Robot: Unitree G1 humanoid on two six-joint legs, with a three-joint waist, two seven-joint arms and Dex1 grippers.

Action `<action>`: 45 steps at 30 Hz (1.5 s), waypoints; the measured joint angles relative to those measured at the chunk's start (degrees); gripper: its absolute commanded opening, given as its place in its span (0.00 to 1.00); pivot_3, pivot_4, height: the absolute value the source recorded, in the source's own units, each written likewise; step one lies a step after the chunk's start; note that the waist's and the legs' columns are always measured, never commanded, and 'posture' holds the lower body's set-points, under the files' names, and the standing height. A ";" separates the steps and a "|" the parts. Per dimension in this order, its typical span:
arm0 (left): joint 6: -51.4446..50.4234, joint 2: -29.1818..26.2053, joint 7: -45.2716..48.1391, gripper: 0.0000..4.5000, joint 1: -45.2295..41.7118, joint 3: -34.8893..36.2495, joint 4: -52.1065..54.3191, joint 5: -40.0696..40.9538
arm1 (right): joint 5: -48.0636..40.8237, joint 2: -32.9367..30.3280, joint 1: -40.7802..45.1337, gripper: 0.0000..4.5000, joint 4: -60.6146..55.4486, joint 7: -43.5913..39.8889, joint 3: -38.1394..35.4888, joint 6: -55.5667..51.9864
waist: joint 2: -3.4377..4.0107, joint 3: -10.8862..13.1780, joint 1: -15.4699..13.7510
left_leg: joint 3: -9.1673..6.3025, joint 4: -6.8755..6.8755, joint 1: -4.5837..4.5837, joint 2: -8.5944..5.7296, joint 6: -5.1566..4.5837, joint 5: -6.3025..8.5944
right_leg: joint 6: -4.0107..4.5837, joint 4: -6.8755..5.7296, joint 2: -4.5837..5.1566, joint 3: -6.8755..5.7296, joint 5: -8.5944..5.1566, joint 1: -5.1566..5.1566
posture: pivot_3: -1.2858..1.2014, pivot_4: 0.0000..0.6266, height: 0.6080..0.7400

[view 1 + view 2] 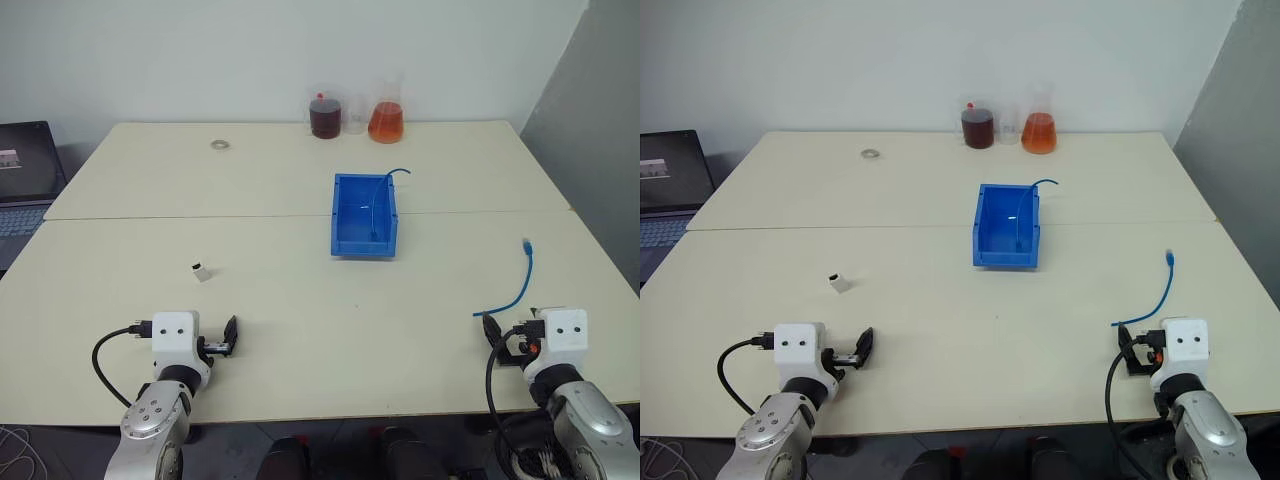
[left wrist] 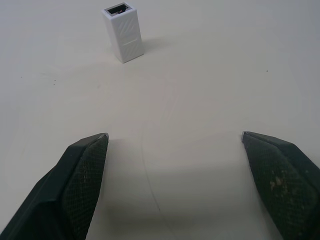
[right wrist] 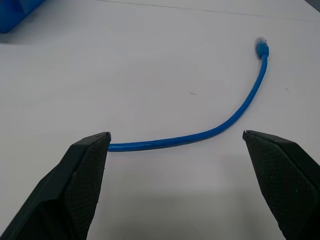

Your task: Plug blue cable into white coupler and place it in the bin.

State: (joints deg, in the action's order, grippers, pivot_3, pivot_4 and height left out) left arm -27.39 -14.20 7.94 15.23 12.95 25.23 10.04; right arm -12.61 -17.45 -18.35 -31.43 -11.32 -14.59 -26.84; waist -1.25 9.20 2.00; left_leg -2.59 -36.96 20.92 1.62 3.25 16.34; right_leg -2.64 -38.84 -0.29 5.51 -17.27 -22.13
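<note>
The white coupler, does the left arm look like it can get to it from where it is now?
Probably yes. The white coupler stands alone on bare table ahead of the open left gripper, with nothing between them; it looks like a short forward reach.

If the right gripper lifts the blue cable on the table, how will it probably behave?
The blue cable lies in a loose curve, so it is probably floppy and its plug end would sag. It is thin, so likely light. The open right gripper may need to close fully on it.
</note>
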 measured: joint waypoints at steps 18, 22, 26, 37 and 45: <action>-0.46 -0.21 0.07 0.99 -0.77 0.51 -0.39 -0.06 | 0.00 0.18 -0.07 1.00 0.25 0.02 0.01 0.00 | -0.04 0.03 0.00 | -0.01 0.00 0.01 0.01 0.00 0.00 | 0.00 0.00 0.00 0.00 0.00 -0.01 | 0.52 0.24 1.00; -0.16 -0.57 0.19 0.99 -0.40 0.50 0.11 -0.42 | 0.00 0.18 -0.07 1.00 0.25 -0.01 0.01 0.00 | -0.08 0.06 0.00 | -0.01 0.01 0.02 0.01 0.00 0.00 | 0.01 0.00 0.00 0.00 -0.01 -0.02 | 0.52 0.24 1.00; -0.18 -0.35 0.17 0.99 -0.14 0.51 1.60 -0.06 | 0.00 0.18 -0.11 1.00 0.25 -0.03 0.01 0.00 | -0.12 0.08 -0.01 | 0.00 0.01 0.03 0.02 0.00 0.00 | 0.01 0.01 0.00 0.00 -0.01 -0.02 | 0.52 0.24 1.00; 1.22 1.61 -0.41 0.99 0.12 1.38 1.61 0.49 | 0.06 0.17 0.39 1.00 0.25 0.12 0.06 -0.02 | -0.16 0.11 -0.01 | -0.02 0.01 0.04 0.01 0.00 0.00 | 0.01 0.02 0.00 -0.01 -0.01 -0.03 | 0.52 0.24 1.00; 1.49 0.61 1.74 0.99 0.10 0.88 1.58 1.11 | 0.24 0.94 -0.46 1.00 0.21 1.45 -0.09 -1.38 | -0.18 0.14 -0.01 | -0.02 0.01 0.05 0.01 0.00 0.00 | 0.02 0.02 0.00 -0.01 -0.02 -0.04 | 0.52 0.24 1.00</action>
State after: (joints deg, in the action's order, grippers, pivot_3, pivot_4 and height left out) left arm -25.90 -13.59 9.68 15.33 13.84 26.81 11.15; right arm -12.37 -16.50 -18.80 -31.22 -9.87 -14.68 -28.22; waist -1.43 9.33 1.99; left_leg -2.61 -36.95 20.97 1.63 3.25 16.35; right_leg -2.61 -38.82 -0.29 5.50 -17.29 -22.17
